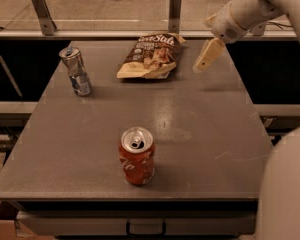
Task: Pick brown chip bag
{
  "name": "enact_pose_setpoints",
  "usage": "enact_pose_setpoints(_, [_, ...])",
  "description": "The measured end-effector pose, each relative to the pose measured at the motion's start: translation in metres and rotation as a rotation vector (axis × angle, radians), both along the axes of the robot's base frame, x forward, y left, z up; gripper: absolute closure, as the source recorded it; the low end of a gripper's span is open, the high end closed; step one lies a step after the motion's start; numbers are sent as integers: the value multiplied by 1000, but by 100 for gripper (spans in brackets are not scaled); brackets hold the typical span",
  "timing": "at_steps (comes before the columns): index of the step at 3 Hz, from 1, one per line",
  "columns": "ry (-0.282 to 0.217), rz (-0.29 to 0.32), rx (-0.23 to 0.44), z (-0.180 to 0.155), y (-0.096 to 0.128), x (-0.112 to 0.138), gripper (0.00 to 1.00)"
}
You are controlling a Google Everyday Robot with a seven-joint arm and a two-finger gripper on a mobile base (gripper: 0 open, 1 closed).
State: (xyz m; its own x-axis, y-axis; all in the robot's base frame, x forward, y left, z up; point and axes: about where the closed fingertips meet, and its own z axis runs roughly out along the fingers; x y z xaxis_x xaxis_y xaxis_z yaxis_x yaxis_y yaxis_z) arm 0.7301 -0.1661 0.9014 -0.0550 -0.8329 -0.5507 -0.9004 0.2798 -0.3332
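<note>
The brown chip bag lies flat at the back middle of the grey table. It has a dark brown top with white script and a cream-tan bottom. My gripper hangs from the white arm at the upper right, just right of the bag and a little above the table. It holds nothing.
A slim silver-blue can stands at the back left. An open red soda can stands at the front middle. A rail with metal posts runs behind the table. Part of my white body fills the lower right.
</note>
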Motion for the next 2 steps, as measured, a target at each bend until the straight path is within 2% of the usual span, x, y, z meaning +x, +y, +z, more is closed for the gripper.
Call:
enact_pose_setpoints(1, [22,-15,101,-28,22,38,0])
enact_pose_setpoints(2, [57,-32,202,-43,48,62,0])
